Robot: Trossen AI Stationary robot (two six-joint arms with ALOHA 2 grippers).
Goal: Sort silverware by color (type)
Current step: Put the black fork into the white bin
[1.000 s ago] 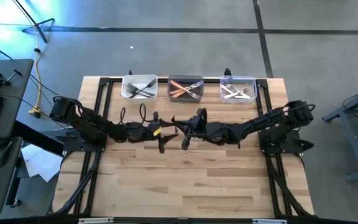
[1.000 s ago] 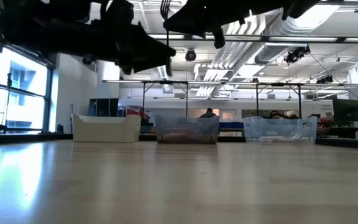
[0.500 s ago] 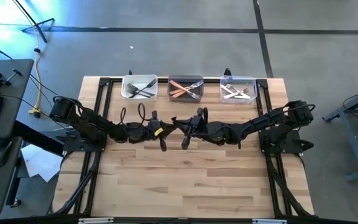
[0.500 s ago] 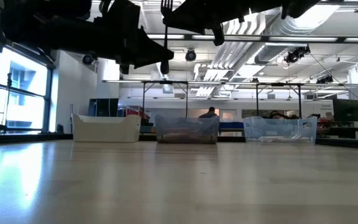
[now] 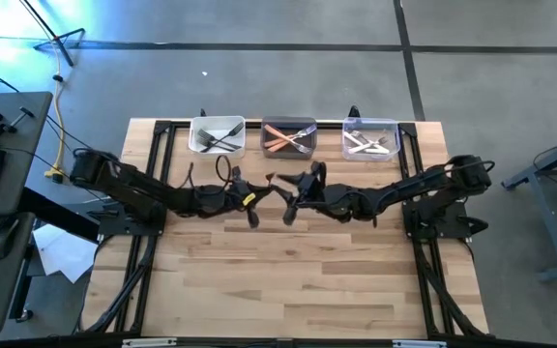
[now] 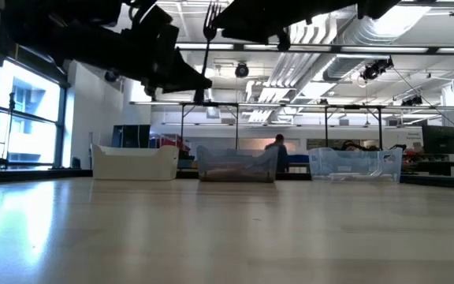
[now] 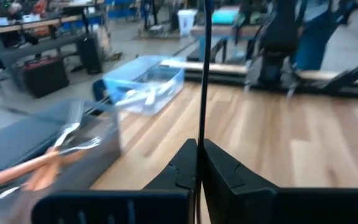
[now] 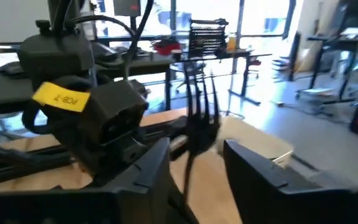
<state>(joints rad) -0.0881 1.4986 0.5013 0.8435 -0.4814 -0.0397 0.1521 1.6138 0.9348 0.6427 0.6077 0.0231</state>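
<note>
A black-handled fork [image 6: 210,14] stands upright in the air over the table's middle, tines up. My left gripper [image 5: 251,207] reaches in from the left and is shut on it. My right gripper [image 5: 293,203] comes from the right and stands open. Its two fingers [image 8: 157,163] flank the fork [image 8: 197,118] with a gap on each side. Along the far edge, a white bin [image 5: 218,135] holds black forks, a brown bin [image 5: 289,136] orange ones and a clear bin [image 5: 370,138] white ones. My left gripper pinches the fork's slim black handle [image 7: 200,127] between its two fingers, low on the handle. The fingers come from the table's left and lie across the handle. The fork rises upright from the fingertips, lifted clear of the table.
The three bins [image 6: 237,164] stand in a row at the far edge. Bare wooden tabletop [image 5: 288,280] lies between the arms and the near edge. A person [image 6: 277,146] moves in the room behind the table.
My left gripper has shut on the fork's handle and taken hold. My right gripper, which held the fork a second ago, has opened and let go. The fork has stayed upright in the air between them.
</note>
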